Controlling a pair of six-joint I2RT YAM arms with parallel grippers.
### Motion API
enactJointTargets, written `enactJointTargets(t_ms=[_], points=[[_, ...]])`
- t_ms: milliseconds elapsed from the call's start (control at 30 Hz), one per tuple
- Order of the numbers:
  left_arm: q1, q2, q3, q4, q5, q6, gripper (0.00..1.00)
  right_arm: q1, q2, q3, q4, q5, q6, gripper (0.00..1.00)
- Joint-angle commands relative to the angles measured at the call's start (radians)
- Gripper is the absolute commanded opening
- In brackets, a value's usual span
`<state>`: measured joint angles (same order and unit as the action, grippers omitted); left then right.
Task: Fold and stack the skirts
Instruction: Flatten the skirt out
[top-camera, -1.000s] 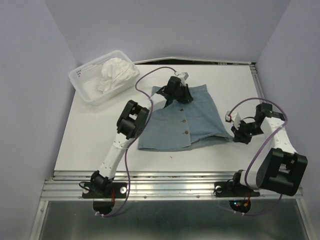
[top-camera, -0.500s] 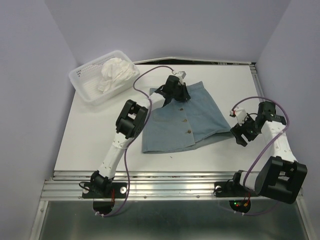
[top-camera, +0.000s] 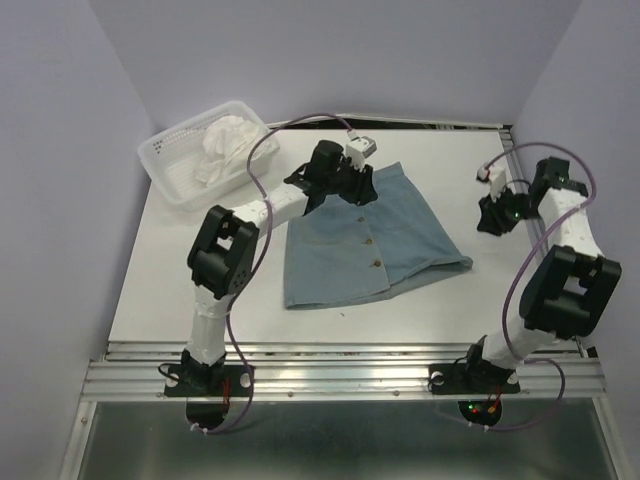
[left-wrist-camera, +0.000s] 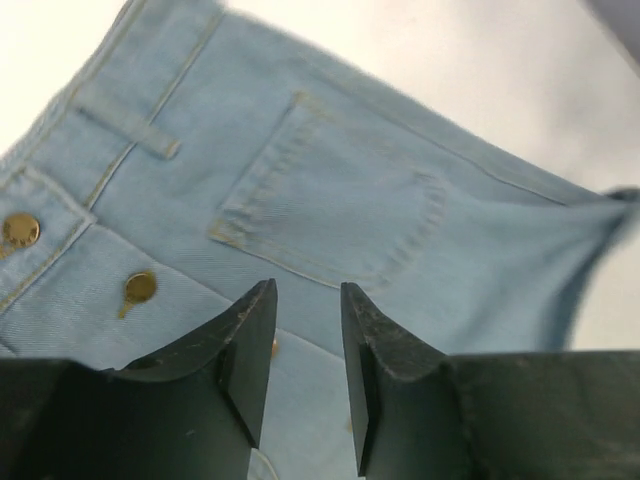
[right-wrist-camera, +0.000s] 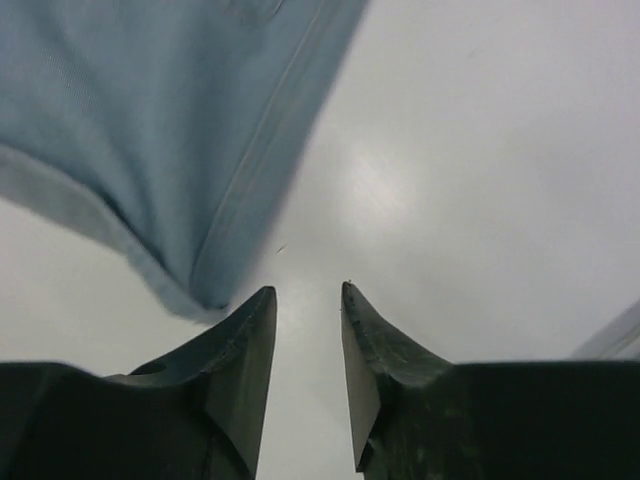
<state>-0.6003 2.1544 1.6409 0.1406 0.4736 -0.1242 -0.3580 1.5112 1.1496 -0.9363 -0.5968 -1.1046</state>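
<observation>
The blue-grey skirt (top-camera: 375, 240) lies spread flat near the middle of the white tabletop (top-camera: 200, 270). Its waistband is at the 12 o'clock end and its flared hem runs from 6 to 4 o'clock. A row of brass buttons (left-wrist-camera: 139, 288) runs down its front, and a stitched pocket (left-wrist-camera: 335, 220) sits beside them.

The left claw (left-wrist-camera: 305, 290) hangs over the waistband end, well above the denim. Its two fingers stand a little apart with nothing between them.

The right claw (right-wrist-camera: 305, 290) is off the cloth, well apart from the skirt at about 3 o'clock. Its fingers are parted by a narrow gap and empty over bare tabletop. From its own camera, a corner of the hem shows at 10 o'clock.

The white ruffled skirt (top-camera: 228, 148) sits bunched in the white mesh basket (top-camera: 172, 170), at the tabletop's 10 o'clock corner, clear of both arms.
</observation>
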Motion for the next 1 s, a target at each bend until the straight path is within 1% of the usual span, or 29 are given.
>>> enactJointTargets(t_ms=[0,33,67,100,167,200,233,267,300,333,400,433,533,600,633,667,733,833,867,933,967], points=[[-0.042,-0.212,-0.119,0.014,0.102,0.210,0.48,-0.027,0.133,0.338,-0.142,-0.224,0.051,0.40],[-0.055,-0.229,-0.134,0.008,0.112,0.224,0.51,-0.027,0.170,0.379,-0.171,-0.245,0.069,0.40],[-0.088,-0.246,-0.150,-0.005,0.109,0.250,0.57,-0.001,0.229,0.430,-0.188,-0.265,0.112,0.39],[-0.108,-0.249,-0.151,-0.012,0.103,0.264,0.59,0.013,0.257,0.441,-0.190,-0.265,0.127,0.39],[-0.163,-0.234,-0.145,-0.019,0.085,0.279,0.61,0.045,0.299,0.420,-0.167,-0.273,0.196,0.40],[-0.180,-0.223,-0.130,-0.019,0.082,0.278,0.62,0.083,0.303,0.400,-0.091,-0.255,0.277,0.42],[-0.197,-0.208,-0.116,-0.022,0.077,0.273,0.61,0.102,0.314,0.385,-0.063,-0.247,0.302,0.43],[-0.228,-0.177,-0.089,-0.024,0.073,0.264,0.61,0.126,0.334,0.359,-0.012,-0.242,0.386,0.45],[-0.245,-0.163,-0.089,-0.024,0.068,0.264,0.61,0.126,0.345,0.345,0.016,-0.241,0.412,0.45],[-0.260,-0.133,-0.058,-0.024,0.047,0.261,0.61,0.142,0.359,0.338,0.034,-0.241,0.440,0.47],[-0.286,-0.105,-0.018,-0.029,0.046,0.256,0.63,0.152,0.386,0.325,0.079,-0.222,0.492,0.48],[-0.309,-0.081,-0.006,-0.032,0.049,0.252,0.66,0.152,0.418,0.329,0.074,-0.227,0.496,0.48],[-0.343,-0.048,0.033,-0.032,0.054,0.244,0.68,0.152,0.458,0.334,0.086,-0.247,0.540,0.47],[-0.363,0.002,0.062,-0.021,0.037,0.216,0.67,0.163,0.484,0.319,0.122,-0.245,0.587,0.47],[-0.363,0.002,0.074,-0.021,0.037,0.216,0.66,0.163,0.498,0.317,0.129,-0.241,0.600,0.46],[-0.372,0.028,0.092,-0.018,0.036,0.195,0.66,0.163,0.510,0.315,0.146,-0.215,0.635,0.46],[-0.385,0.051,0.109,-0.016,-0.002,0.187,0.67,0.163,0.538,0.314,0.160,-0.190,0.644,0.45],[-0.400,0.091,0.145,-0.010,0.002,0.173,0.68,0.163,0.572,0.321,0.179,-0.144,0.673,0.44],[-0.404,0.107,0.152,-0.012,0.008,0.173,0.63,0.163,0.580,0.323,0.183,-0.138,0.683,0.44],[-0.420,0.117,0.163,-0.013,0.028,0.184,0.59,0.163,0.584,0.326,0.188,-0.127,0.696,0.43],[-0.427,0.134,0.171,-0.019,0.030,0.189,0.56,0.163,0.587,0.326,0.189,-0.123,0.700,0.43]])
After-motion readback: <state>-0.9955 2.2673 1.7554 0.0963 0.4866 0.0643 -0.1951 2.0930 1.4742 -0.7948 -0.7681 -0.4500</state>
